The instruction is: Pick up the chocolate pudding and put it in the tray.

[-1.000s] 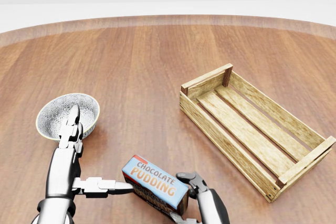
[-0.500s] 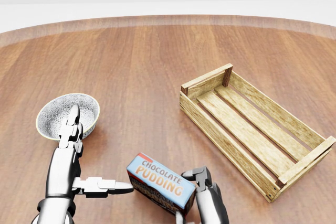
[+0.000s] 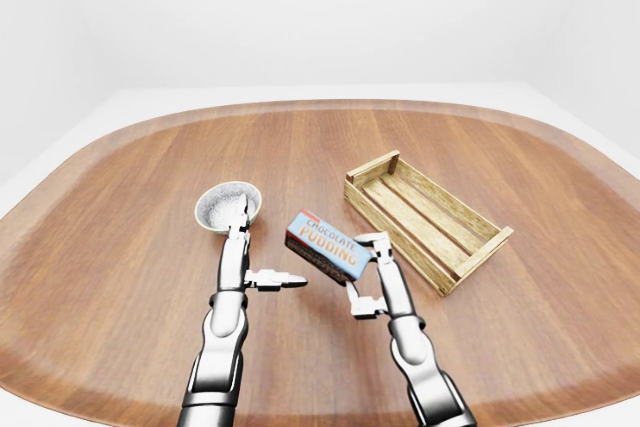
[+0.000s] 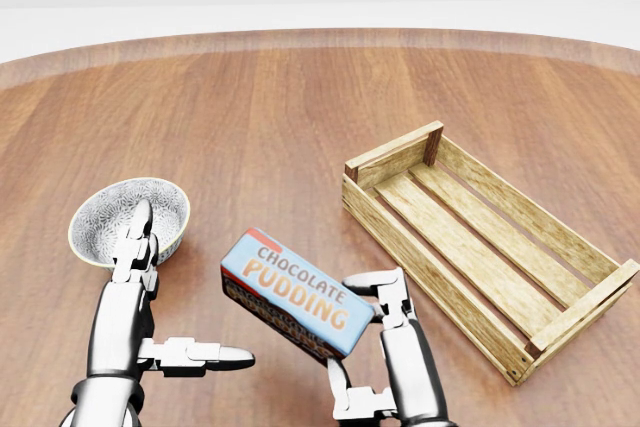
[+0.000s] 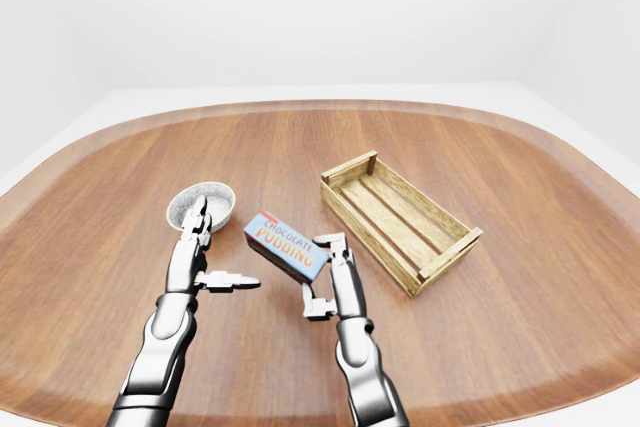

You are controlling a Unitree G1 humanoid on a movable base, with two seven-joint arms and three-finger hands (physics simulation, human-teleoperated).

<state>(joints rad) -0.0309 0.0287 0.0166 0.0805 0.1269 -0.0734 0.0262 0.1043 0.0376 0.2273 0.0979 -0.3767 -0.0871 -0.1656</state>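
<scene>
- Since a second ago you raised the chocolate pudding higher and swung it up the head view; the camera itself did not shift.
- Your right hand was clamped on the box's right end, one finger over the top edge, another below it.
- The box hung tilted above the table, left of the tray and well apart from it.
- Your left hand was spread apart, holding nothing, just below the bowl.
- To do this well, you needed to carry the box rightward, clear of the tray's near wall, then lower it flat between the slatted sides.
</scene>
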